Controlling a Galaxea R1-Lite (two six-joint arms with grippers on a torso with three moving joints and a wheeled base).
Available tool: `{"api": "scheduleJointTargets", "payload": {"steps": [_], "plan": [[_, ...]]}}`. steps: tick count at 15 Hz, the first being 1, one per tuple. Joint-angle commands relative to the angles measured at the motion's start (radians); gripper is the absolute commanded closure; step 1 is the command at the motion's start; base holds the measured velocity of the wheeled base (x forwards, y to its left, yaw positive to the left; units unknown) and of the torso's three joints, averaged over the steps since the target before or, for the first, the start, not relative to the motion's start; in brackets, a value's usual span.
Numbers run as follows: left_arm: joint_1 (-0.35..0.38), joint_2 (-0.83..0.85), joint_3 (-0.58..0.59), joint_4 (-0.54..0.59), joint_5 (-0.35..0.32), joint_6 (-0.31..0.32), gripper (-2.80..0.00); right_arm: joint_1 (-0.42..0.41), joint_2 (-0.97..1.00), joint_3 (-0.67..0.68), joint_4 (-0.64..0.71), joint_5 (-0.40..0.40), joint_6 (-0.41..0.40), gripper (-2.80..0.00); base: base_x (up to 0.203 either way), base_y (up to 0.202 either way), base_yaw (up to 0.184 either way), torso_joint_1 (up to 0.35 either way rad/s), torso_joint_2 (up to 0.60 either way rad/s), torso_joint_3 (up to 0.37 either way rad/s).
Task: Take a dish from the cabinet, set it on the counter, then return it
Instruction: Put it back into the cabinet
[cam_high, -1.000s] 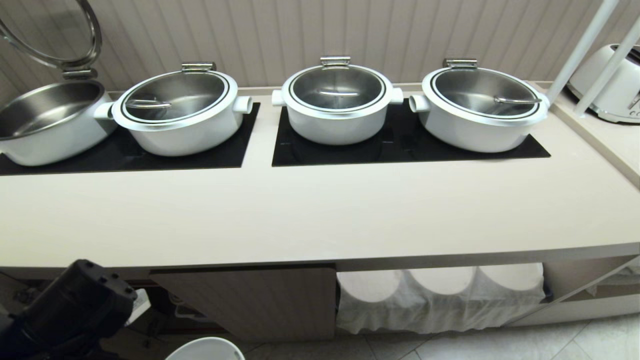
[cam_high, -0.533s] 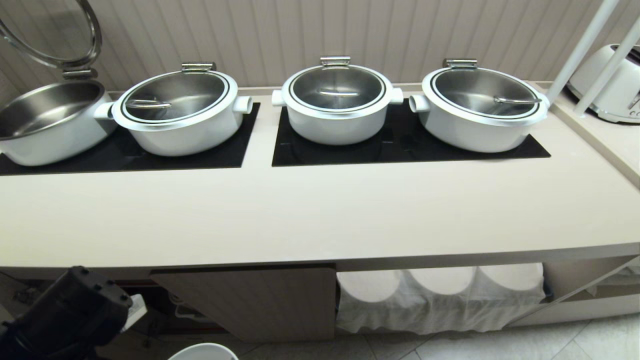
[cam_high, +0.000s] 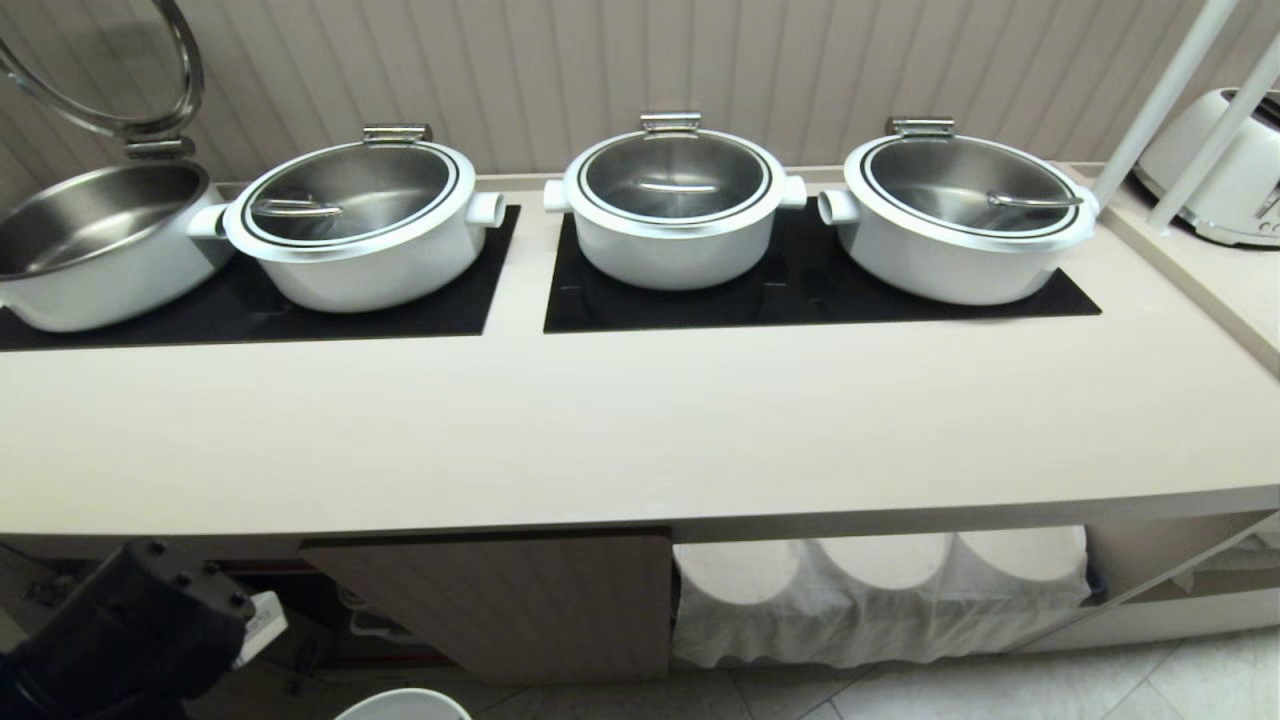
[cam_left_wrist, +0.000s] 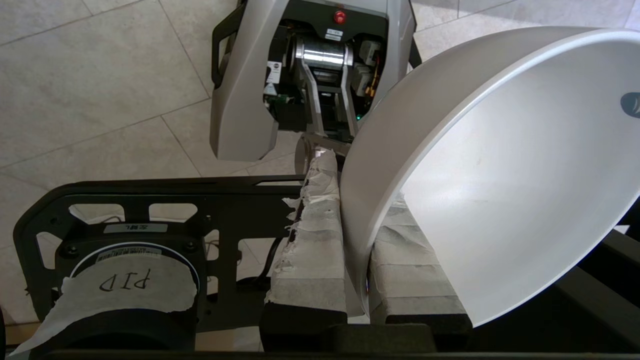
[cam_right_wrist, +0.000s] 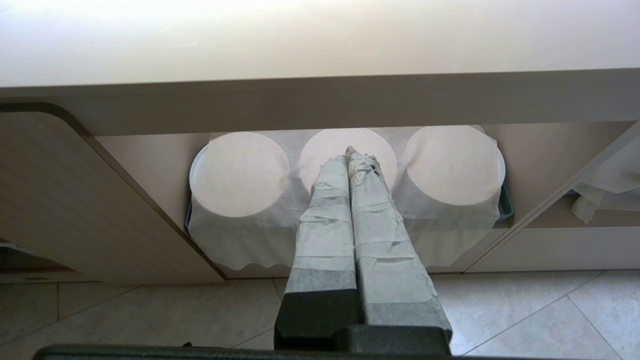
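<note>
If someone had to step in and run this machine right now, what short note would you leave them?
Left claw: shut on the rim of the white bowl, low at the robot's left, below counter level; one finger inside the rim, one outside. The bowl's edge shows at the bottom of the head view.
Right claw: shut, empty, parked facing the cloth-covered niche.
Counter: no bowl on it, only the pots at the back.
Cabinet: door stands open.
Done: bowl gripped and outside the cabinet.
I cannot tell whether it has been on the counter yet. It must end up back in the cabinet.
</note>
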Motion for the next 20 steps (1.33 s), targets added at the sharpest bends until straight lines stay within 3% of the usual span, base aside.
{"api": "scheduleJointTargets", "payload": {"steps": [1, 20], "plan": [[0.000, 0.000, 0.000, 0.003, 0.000, -0.005, 0.00, 0.001, 0.000, 0.000, 0.000, 0.000, 0.000, 0.00, 0.000, 0.000, 0.000, 0.000, 0.00, 0.000], [0.000, 0.000, -0.004, -0.028, -0.024, -0.012, 0.00, 0.000, 0.000, 0.000, 0.000, 0.000, 0.000, 0.00, 0.000, 0.000, 0.000, 0.000, 0.00, 0.000]]}}
